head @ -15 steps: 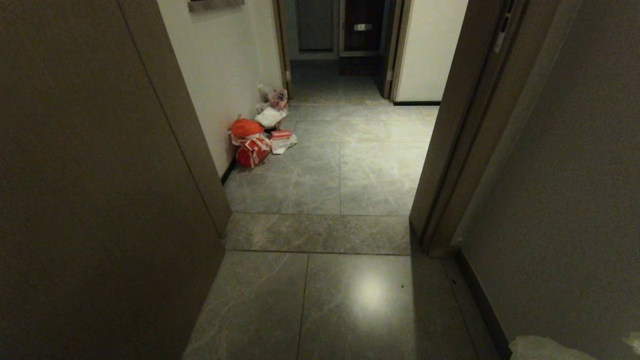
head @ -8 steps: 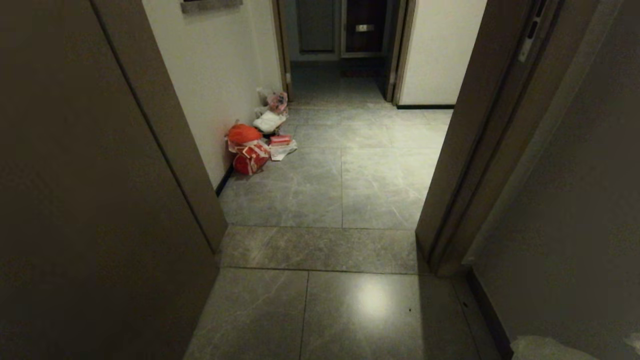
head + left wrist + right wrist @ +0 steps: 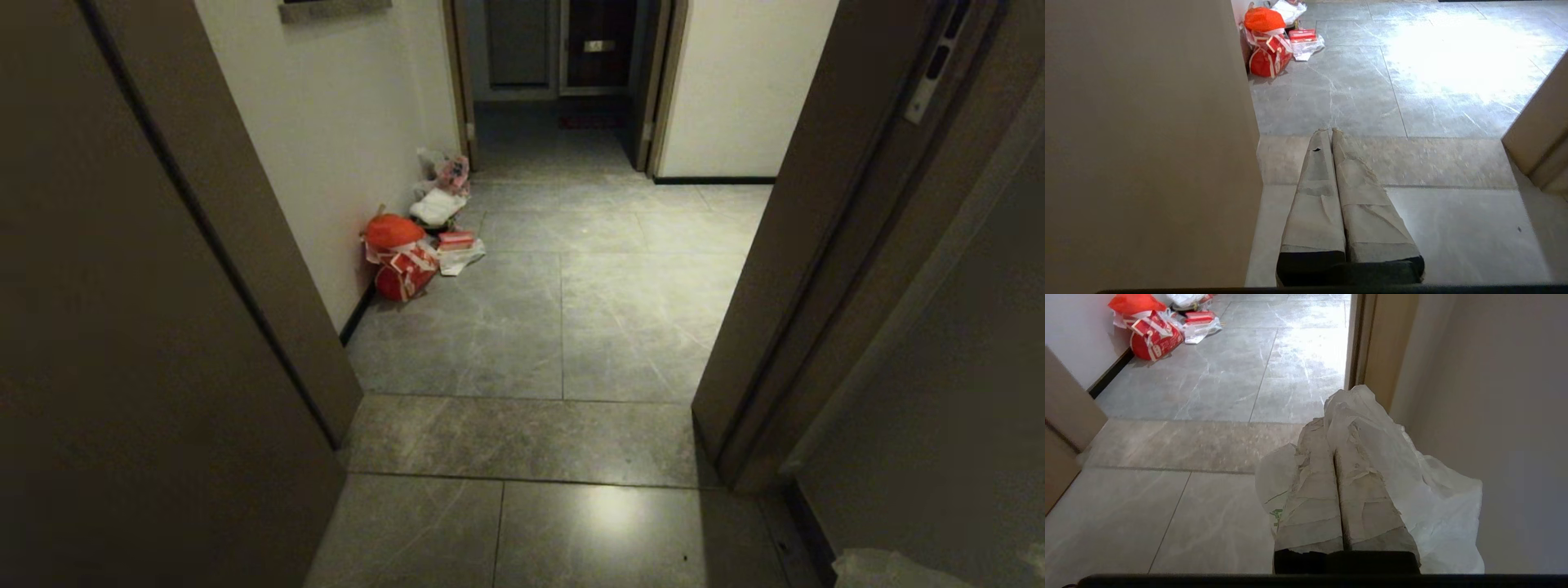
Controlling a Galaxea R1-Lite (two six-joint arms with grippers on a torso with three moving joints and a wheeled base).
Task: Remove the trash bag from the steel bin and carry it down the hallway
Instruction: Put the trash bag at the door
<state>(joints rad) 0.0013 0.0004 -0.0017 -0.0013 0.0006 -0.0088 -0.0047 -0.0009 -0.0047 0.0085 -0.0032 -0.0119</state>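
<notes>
The trash bag (image 3: 1433, 506), thin crinkly plastic, hangs pinched in the right gripper (image 3: 1337, 457); it appears light and soft, best held by gathered film. The left gripper (image 3: 1330, 132) is pressed together, empty. The hallway (image 3: 563, 327) lies open beyond the door frames (image 3: 784, 269); floor litter (image 3: 404, 257) hugs the left wall

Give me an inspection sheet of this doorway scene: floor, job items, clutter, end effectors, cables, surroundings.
Surface: grey marble-look floor tiles, lamp glare on the nearest tile.
Job's things: trash bag gripped by the right end effector; steel bin nothing seen.
Clutter: orange-red bags and white litter against the left wall.
End effectors: left end effector shut, empty; right shut on the bag.
Cables: nothing seen.
Surroundings: door frame to the right, hallway ahead.
</notes>
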